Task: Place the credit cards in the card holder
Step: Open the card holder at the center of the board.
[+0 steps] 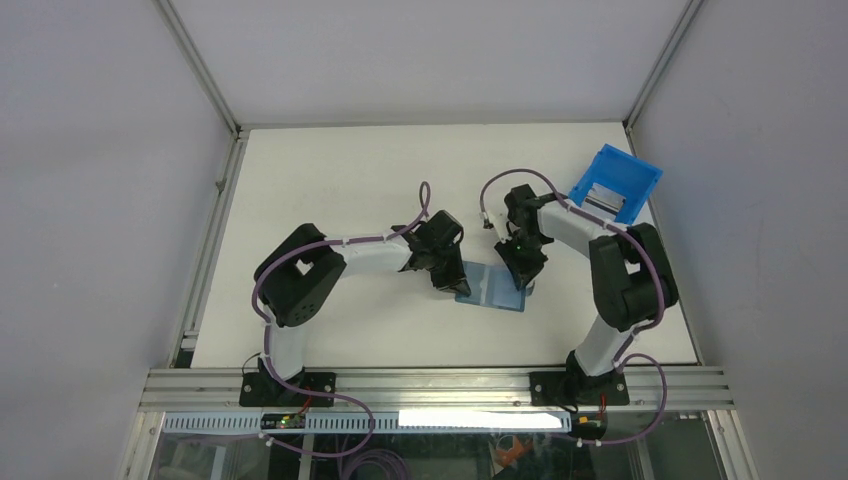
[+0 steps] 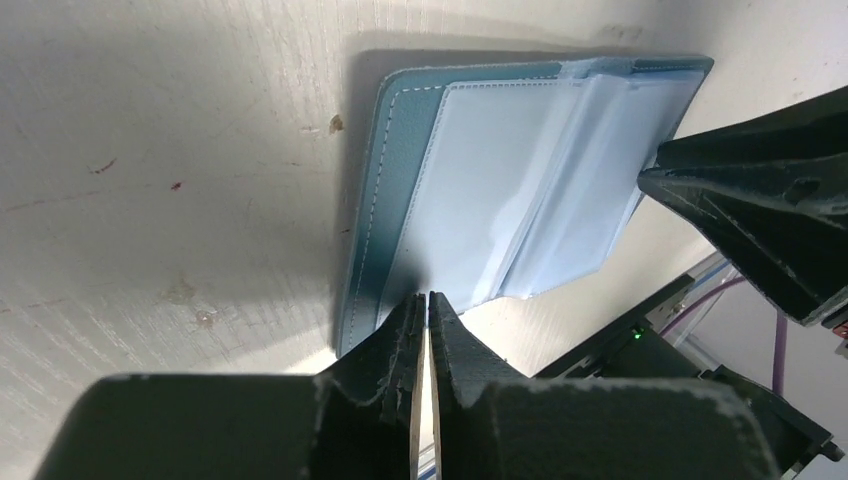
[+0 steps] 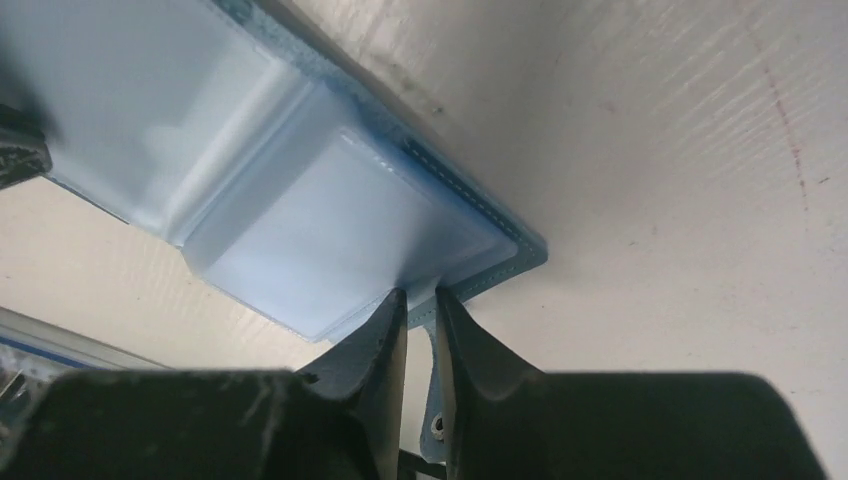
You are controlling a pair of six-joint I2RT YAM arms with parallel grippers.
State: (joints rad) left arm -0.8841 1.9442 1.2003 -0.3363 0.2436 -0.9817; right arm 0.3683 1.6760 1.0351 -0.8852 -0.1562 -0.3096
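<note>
The card holder (image 1: 490, 288) lies open on the table between my two grippers, teal outside and light blue inside. In the left wrist view it (image 2: 500, 180) shows its pale inner leaves. My left gripper (image 1: 447, 280) (image 2: 428, 297) is shut at the near edge of an inner leaf. My right gripper (image 1: 524, 275) (image 3: 420, 292) is shut on the card holder's (image 3: 300, 220) opposite edge, with the snap tab (image 3: 432, 400) hanging between its fingers. The credit cards (image 1: 605, 196) lie silvery inside the blue bin at the back right.
The bright-blue plastic bin (image 1: 640, 172) sits tilted near the table's far right corner, just behind the right arm. Metal frame rails run along the table's left, right and near edges. The right arm's finger (image 2: 760, 210) reaches into the left wrist view.
</note>
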